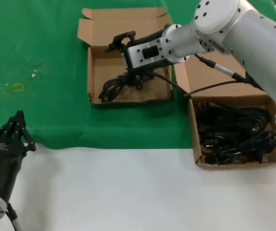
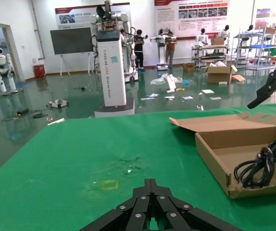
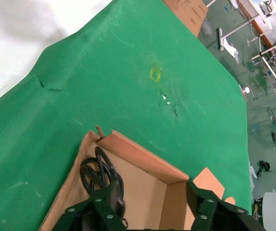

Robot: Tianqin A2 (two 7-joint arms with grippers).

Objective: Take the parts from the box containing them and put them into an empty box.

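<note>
The right arm (image 1: 253,33) reaches from the right across to the far left box (image 1: 95,84), its wrist tilted downward. The right gripper (image 1: 121,41) hangs over that box with fingers (image 3: 102,204) partly open, holding nothing. One cord (image 1: 121,84) lies coiled on the box floor just beneath and near of the gripper. More cords (image 1: 234,130) fill the right box (image 1: 194,139). The left gripper (image 1: 15,130) rests at the near left over the cloth's (image 1: 42,57) edge, fingers pressed together.

Green-clothed table (image 1: 42,43) — two cardboard boxes (image 1: 95,79)
</note>
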